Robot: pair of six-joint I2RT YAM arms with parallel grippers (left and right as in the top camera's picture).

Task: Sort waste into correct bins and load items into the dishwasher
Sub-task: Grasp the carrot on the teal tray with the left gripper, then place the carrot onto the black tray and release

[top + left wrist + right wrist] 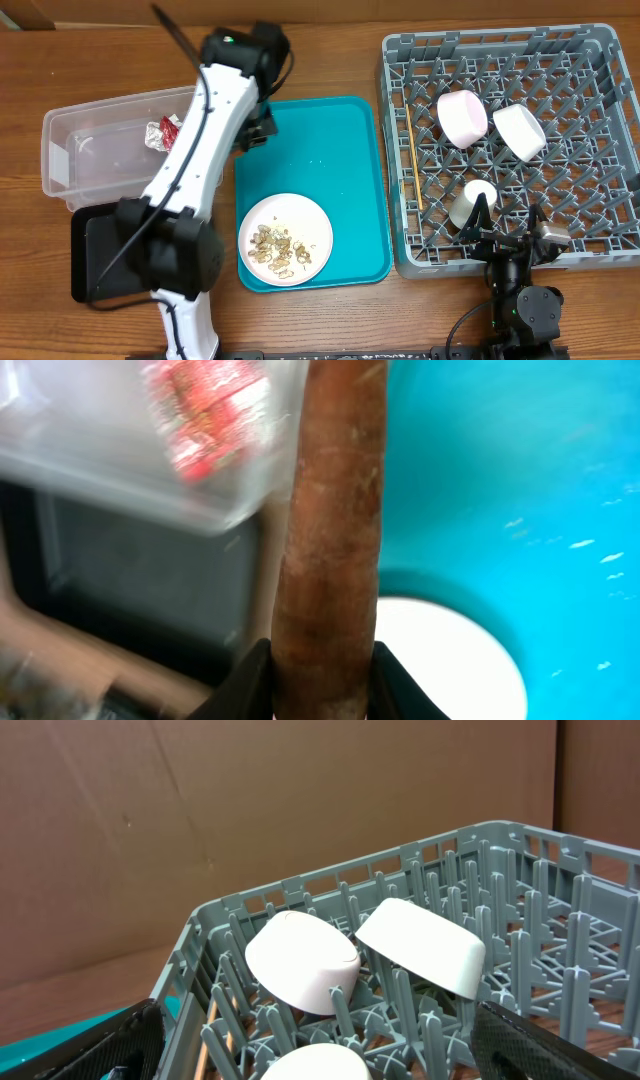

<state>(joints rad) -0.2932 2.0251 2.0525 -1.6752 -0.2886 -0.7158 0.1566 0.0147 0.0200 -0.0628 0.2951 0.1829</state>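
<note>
The left gripper [322,672] is clenched on one long brown sausage [335,510]. Its two dark fingers press the sausage's sides above the left edge of the teal tray [335,140], close to the clear tub [90,150]. The right gripper [505,232] hovers at the near edge of the grey dish rack [600,60] with its fingers spread wide and nothing between them.

Inside the rack are two bowls, a pale pink one on the left [462,116] and a white one on the right [520,131], tipped on their sides and just beside each other. One white cup [470,203] lies nearer the right gripper. The wooden chopsticks [411,150] lie along the rack's left side. They read as one thin line, so it is hard to tell whether there are two.

One round white plate [310,215] sits on the teal tray, scattered with beige food scraps [280,248]. The clear tub holds one red wrapper [173,124] and one foil ball [156,134], touching each other. One black tray [95,255] lies in front of the tub.
</note>
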